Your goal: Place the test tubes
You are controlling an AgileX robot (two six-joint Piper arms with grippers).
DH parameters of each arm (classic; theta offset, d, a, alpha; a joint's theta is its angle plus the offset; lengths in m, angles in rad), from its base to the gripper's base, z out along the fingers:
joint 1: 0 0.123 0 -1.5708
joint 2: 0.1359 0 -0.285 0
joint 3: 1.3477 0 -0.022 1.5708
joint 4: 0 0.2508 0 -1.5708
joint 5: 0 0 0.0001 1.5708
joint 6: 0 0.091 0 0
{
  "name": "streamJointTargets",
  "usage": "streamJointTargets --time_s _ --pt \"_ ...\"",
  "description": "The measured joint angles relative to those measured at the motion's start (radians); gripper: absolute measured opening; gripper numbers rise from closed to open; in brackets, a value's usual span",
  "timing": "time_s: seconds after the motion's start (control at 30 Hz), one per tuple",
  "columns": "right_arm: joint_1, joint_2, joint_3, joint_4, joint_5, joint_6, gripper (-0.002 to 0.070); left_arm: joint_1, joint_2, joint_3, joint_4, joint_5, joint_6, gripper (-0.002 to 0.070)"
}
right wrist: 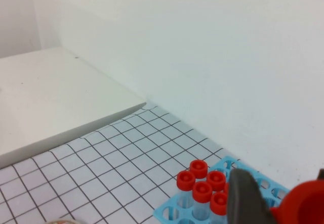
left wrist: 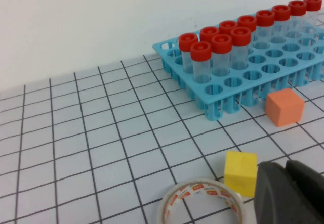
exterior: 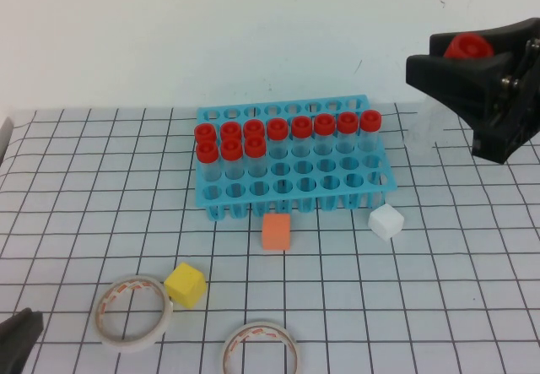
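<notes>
A white counter [exterior: 472, 306] ruled with a black grid is seen from above, and a blue test-tube rack [exterior: 205, 192] is carried on it. Raised to the right of the rack, the right gripper [exterior: 464, 60] is clamped on a red-capped test tube [exterior: 468, 46]. The left gripper [exterior: 17, 340] is seen low, well in front-left of the rack. In the left wrist view it is shown clenched, just beside a yellow cube [left wrist: 240, 172] lying in front of the rack. In the right wrist view the held cap is seen above the rack.
</notes>
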Motion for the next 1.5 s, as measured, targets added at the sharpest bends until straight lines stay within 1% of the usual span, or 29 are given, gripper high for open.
streamJointTargets --time_s 0.17,0.3,0.53,0.7,1.0,1.13,1.2,1.3,1.4,1.43,1.5 --pt "0.0 0.0 0.0 -0.018 -0.028 0.008 0.026 -0.018 0.0 0.0 -0.005 0.035 -0.004 -0.0001" --pt "0.0 0.007 0.0 -0.022 -0.04 0.01 0.026 -0.018 0.0 0.0 -0.008 0.072 -0.004 -0.0001" --pt "0.0 0.11 0.0 -0.022 -0.015 0.012 0.026 -0.018 0.0 0.0 -0.008 0.13 -0.004 -0.0001" --pt "0.0 0.17 -0.009 -0.024 0.019 0.012 0.026 -0.018 0.0 0.0 -0.008 0.148 -0.004 -0.0001" --pt "0.0 0.206 -0.052 -0.024 0.025 -0.02 0.026 -0.018 0.0 0.0 -0.006 0.157 -0.004 -0.0001" --pt "0.017 0.21 -0.075 -0.024 -0.026 -0.02 0.026 -0.018 0.0 0.0 -0.006 0.16 -0.004 -0.0001" --pt "0.037 0.212 -0.099 -0.066 -0.074 0.018 0.026 -0.018 0.0 0.0 -0.006 0.164 -0.004 0.0" --pt "0.086 0.237 -0.175 -0.358 -0.17 0.386 0.026 -0.018 0.0 0.0 -0.004 0.17 -0.004 0.0" --pt "0.109 0.277 -0.239 -0.771 -0.246 0.919 0.026 -0.018 0.0 0.0 -0.004 0.177 -0.007 0.0" --pt "0.119 0.293 -0.254 -0.891 -0.274 1.071 0.026 -0.018 0.0 0.0 -0.004 0.181 -0.007 0.0" --pt "0.14 0.324 -0.264 -1.18 -0.374 1.42 0.026 -0.018 0.0 0.0 -0.004 0.188 -0.007 0.0"
